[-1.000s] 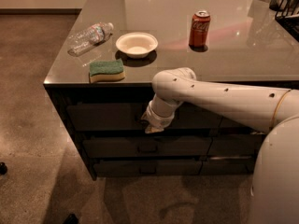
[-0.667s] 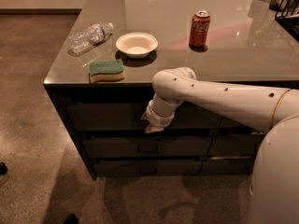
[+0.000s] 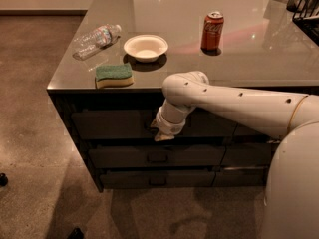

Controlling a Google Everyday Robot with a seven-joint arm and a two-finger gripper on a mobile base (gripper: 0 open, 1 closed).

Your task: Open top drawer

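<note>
Top drawer (image 3: 109,124) front flush with stack | claw (image 3: 162,133) at its centre, grip cannot tell | floor (image 3: 40,133) alongside

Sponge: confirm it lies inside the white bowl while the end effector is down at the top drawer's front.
Not right. The camera view shows the sponge lying on the counter beside the white bowl, nearer the edge, not inside it. The end effector is indeed down at the top drawer front.

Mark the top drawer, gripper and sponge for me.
top drawer (image 3: 109,125), camera view, left half of its front.
gripper (image 3: 160,133), camera view, its tip, at the drawer front's centre.
sponge (image 3: 113,72), camera view, green top.
</note>
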